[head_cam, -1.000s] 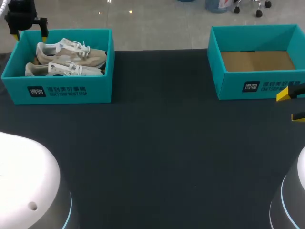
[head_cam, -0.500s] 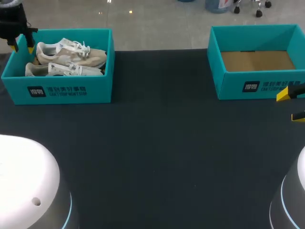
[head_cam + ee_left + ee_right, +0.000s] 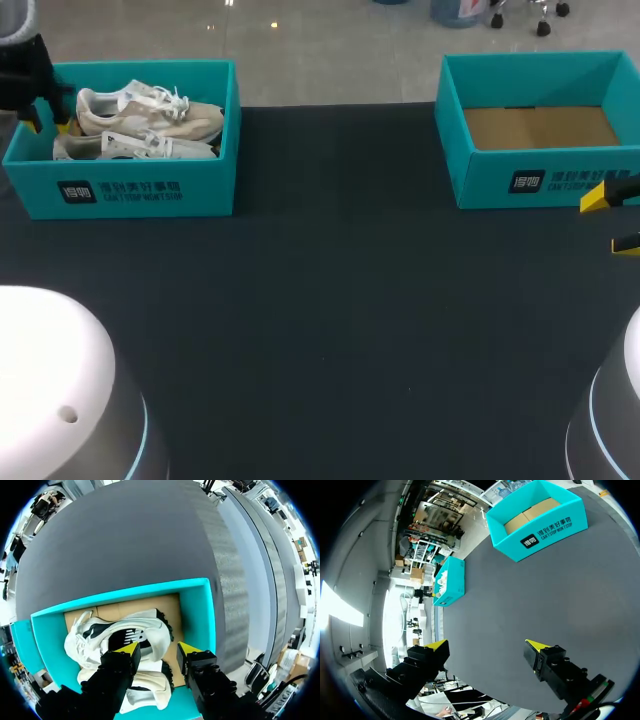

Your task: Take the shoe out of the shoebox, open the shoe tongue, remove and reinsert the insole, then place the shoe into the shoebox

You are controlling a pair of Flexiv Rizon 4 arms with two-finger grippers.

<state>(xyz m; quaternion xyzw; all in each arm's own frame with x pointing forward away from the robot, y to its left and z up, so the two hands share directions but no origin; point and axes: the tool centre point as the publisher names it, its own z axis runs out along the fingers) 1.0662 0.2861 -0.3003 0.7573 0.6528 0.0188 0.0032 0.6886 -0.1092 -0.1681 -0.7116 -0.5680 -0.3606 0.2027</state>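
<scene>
Two beige-and-white shoes lie side by side in the teal shoebox (image 3: 130, 190) at the far left: one (image 3: 150, 112) behind, one (image 3: 135, 147) in front. My left gripper (image 3: 48, 122) hangs over the box's left end, at the shoes' heels. In the left wrist view it (image 3: 159, 650) stands partly closed, open above the heel of the far shoe (image 3: 115, 635), beside the other shoe (image 3: 145, 687). I see no grip from both sides. My right gripper (image 3: 610, 222) is wide open and empty at the right edge, as the right wrist view (image 3: 487, 652) also shows.
A second teal box (image 3: 545, 180), with only a cardboard floor showing, stands at the far right, just behind my right gripper. In the right wrist view this box (image 3: 535, 520) is ahead and the shoebox (image 3: 451, 582) lies far off. Dark cloth spans between them.
My left gripper has moved left and down to the shoebox's heel end, and its fingers have drawn closer together. The right arm has not moved.
</scene>
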